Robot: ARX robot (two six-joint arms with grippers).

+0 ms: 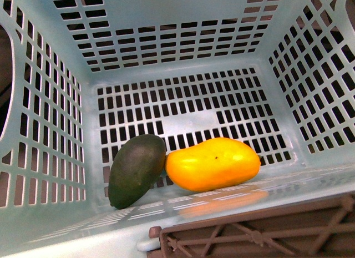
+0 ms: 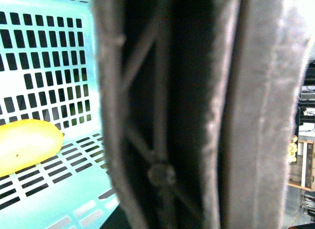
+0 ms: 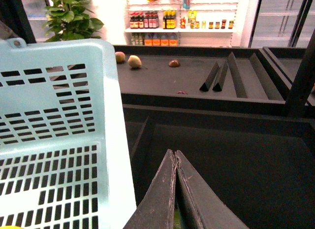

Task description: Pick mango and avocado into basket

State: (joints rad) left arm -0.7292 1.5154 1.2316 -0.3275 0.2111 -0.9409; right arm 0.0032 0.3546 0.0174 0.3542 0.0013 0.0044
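Mango (image 1: 213, 164): lying on its side on the slotted floor of the basket (image 1: 183, 25), toward the near wall; also seen in the left wrist view (image 2: 27, 145).
Avocado (image 1: 136, 169): on the basket floor just left of the mango, touching it at one end.
Handle (image 1: 260, 233): brown, folded down along the near rim; fills most of the left wrist view, blurred.
Left gripper: not visible in any view; opening cannot be told.
Right gripper (image 3: 175, 162): outside the basket over the dark shelf (image 3: 236, 160); fingers pressed together, holding nothing.
Table edges: none visible; placement given by basket walls only.
Step in hand: both fruits loaded; task judged essentially complete.
Next move: keep arms clear of basket; no further pick required.
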